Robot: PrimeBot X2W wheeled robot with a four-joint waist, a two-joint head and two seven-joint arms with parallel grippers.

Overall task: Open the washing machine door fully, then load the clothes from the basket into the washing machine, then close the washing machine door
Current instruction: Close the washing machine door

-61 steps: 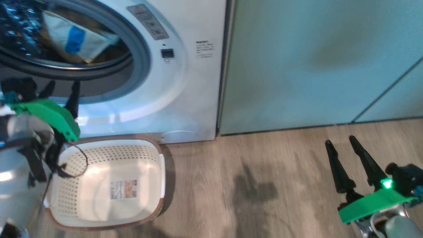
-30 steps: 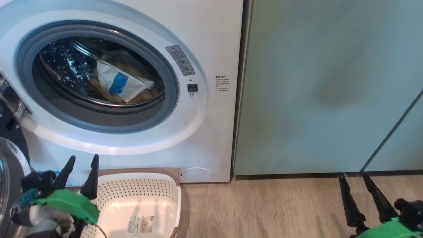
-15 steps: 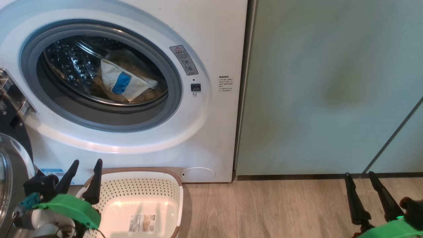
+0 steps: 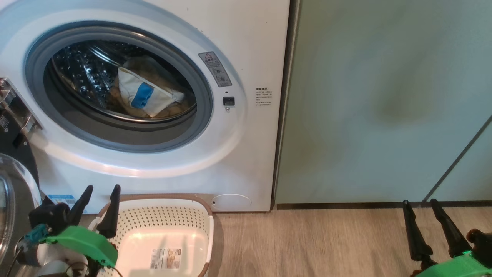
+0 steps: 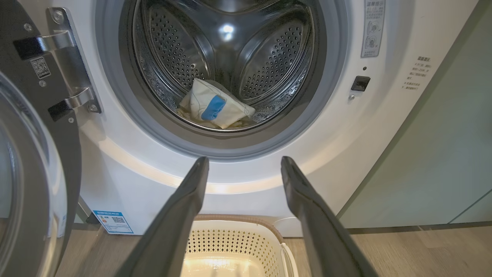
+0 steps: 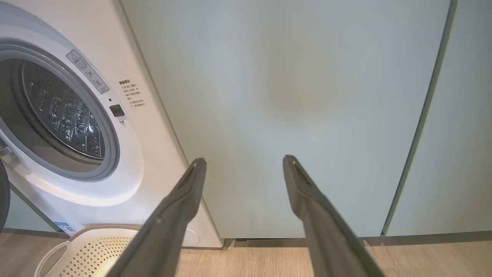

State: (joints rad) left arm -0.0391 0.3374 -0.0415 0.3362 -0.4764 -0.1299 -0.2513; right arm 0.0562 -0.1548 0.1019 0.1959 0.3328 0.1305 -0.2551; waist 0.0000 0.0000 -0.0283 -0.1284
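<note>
The white washing machine [image 4: 246, 161] stands with its round door [image 4: 15, 192] swung out to the left on its metal hinge [image 5: 73, 77]. Pale clothes [image 4: 148, 96] with a blue patch lie inside the steel drum [image 5: 269, 57]. The cream basket [image 4: 169, 215] sits on the floor against the washer's foot, showing only its label inside. My left gripper [image 4: 102, 190] hovers open over the basket's left rim, nothing between its fingers. My right gripper [image 4: 421, 204] is open low on the right, before the cabinets, holding nothing.
Pale green cabinet doors [image 4: 384, 107] fill the wall right of the washer. Wooden floor [image 4: 307, 246] stretches between the basket and my right gripper. The open door's glass bowl [image 5: 23, 184] juts out close to my left arm.
The camera tilted up from the basket to the drum opening over two seconds. In the last half second both grippers and all things hold still.
</note>
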